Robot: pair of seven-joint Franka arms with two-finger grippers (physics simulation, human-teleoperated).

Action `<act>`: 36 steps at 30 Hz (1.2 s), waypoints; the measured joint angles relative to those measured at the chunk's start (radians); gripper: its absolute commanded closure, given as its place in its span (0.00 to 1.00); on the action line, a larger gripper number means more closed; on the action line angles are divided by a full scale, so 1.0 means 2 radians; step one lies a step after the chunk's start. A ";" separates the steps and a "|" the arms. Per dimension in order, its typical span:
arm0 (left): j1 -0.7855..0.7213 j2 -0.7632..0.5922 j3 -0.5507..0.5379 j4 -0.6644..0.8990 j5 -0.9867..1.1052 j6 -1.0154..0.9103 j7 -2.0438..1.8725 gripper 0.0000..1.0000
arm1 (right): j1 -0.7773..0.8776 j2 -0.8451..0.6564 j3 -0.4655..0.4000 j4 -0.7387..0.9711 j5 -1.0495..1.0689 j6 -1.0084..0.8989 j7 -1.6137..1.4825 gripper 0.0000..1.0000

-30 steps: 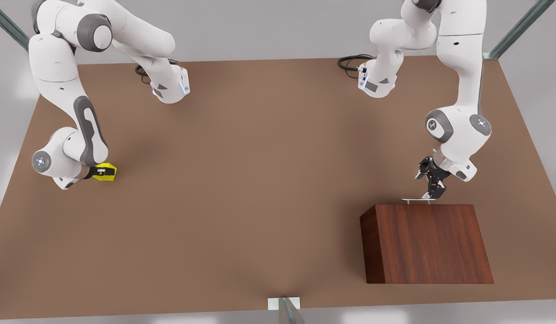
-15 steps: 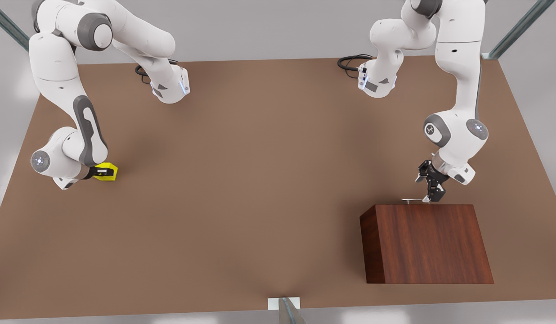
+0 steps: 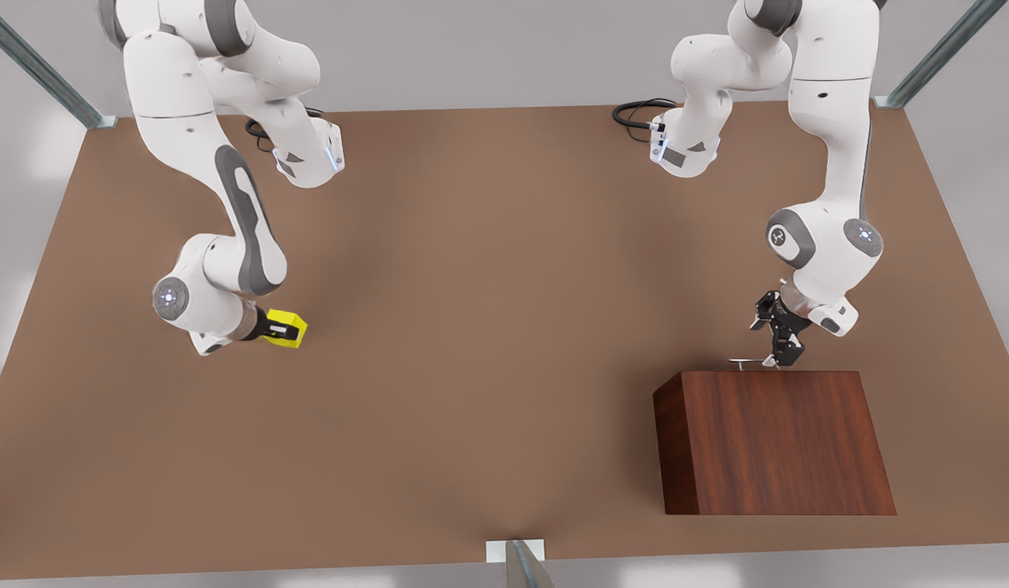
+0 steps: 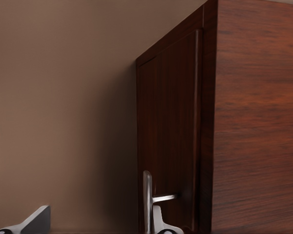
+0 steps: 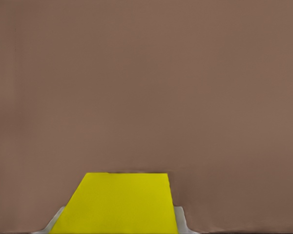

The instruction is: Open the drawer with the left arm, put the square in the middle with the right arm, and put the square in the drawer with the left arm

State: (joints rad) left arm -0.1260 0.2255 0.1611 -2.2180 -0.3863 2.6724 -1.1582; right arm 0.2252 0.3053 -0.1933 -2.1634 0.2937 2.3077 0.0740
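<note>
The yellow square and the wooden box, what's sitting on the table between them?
Nothing: in the front view, only bare brown tabletop lies between the square, held in the right pincer, and the wooden box.

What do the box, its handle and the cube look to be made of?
Box: dark reddish-brown wood, going by its grain streaks, with a low sheen. Handle: thin silver bar, probably metal. Cube: flat bright yellow, no texture, maybe plastic; the render leaves that open.
</note>
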 measured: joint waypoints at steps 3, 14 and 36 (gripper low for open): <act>-0.001 -0.001 -0.001 -0.001 0.000 -0.004 -0.001 0.00 | 0.062 0.005 0.000 0.019 0.019 0.002 0.095 0.35; -0.006 -0.005 -0.001 -0.002 -0.001 -0.028 -0.008 0.00 | 0.241 0.157 0.001 0.228 0.074 0.010 0.413 0.34; -0.007 -0.022 0.001 -0.007 -0.002 -0.071 -0.009 0.00 | 0.306 0.283 0.030 0.418 0.050 0.007 0.635 0.00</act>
State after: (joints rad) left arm -0.1396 0.1812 0.1626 -2.2321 -0.3902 2.5296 -1.1766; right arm 0.8375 0.8714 -0.1335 -1.3269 0.3941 2.3208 1.3436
